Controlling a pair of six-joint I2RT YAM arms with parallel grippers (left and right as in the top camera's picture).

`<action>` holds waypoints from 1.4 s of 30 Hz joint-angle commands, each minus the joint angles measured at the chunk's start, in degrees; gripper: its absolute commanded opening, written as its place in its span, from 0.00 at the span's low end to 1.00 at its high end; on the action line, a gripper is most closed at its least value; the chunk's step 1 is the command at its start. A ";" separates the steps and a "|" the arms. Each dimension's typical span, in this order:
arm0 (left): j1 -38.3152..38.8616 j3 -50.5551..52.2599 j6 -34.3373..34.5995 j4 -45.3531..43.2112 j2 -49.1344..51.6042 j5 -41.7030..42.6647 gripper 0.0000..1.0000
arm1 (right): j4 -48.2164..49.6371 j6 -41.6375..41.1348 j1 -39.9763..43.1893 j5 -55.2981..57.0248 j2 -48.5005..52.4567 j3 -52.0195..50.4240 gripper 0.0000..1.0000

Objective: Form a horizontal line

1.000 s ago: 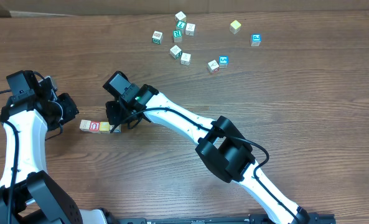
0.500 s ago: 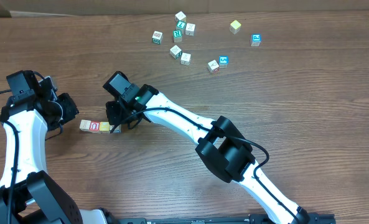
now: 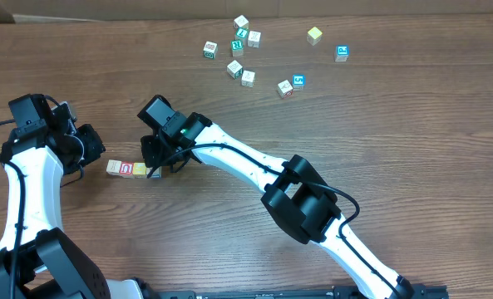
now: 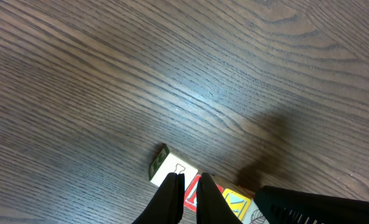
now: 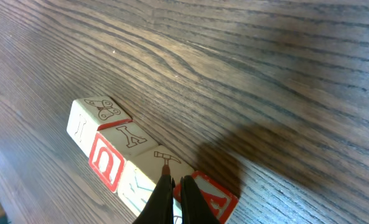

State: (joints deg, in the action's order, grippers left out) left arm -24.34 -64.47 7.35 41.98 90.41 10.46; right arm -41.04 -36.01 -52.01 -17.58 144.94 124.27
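The horizontal line (image 3: pixel 130 169) is a short row of touching letter cubes at the left of the table. In the right wrist view it runs from a white butterfly cube (image 5: pixel 100 115) past a red U cube and a hammer cube to a red A cube (image 5: pixel 212 199). My right gripper (image 5: pixel 177 180) is shut and empty, with its tips over the joint between the hammer cube and the A cube. My left gripper (image 4: pixel 187 179) is shut and empty, held high, off to the back left of the white cube (image 4: pixel 172 169) at the row's left end. The right gripper's black body (image 4: pixel 308 202) covers the row's right end there.
Several loose letter cubes (image 3: pixel 244 58) lie scattered at the far edge of the table, with a yellow-green one (image 3: pixel 314 35) and a blue one (image 3: pixel 342 53) further right. The right arm (image 3: pixel 254 166) stretches diagonally across the middle of the table.
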 commanded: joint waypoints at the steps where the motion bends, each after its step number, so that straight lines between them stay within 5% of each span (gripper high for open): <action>1: -0.02 -0.13 0.59 0.00 -0.09 -0.37 0.08 | 0.92 0.46 0.85 0.63 0.37 -0.24 0.04; 10: -0.02 -0.13 0.57 0.00 -0.09 -0.39 0.08 | -0.98 0.22 5.27 5.75 0.37 0.44 0.04; 21: -0.02 -0.13 0.57 -0.04 -0.09 -0.39 0.08 | -19.61 -6.25 4.85 4.26 0.37 1.33 0.04; 42: -0.02 -0.13 0.59 -0.02 -0.09 -0.37 0.08 | -12.68 -13.73 1.18 1.07 0.39 -0.59 0.04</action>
State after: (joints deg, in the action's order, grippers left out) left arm -24.34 -64.47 7.35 41.98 90.41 10.44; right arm -55.07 -48.88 -50.04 -16.73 144.94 124.11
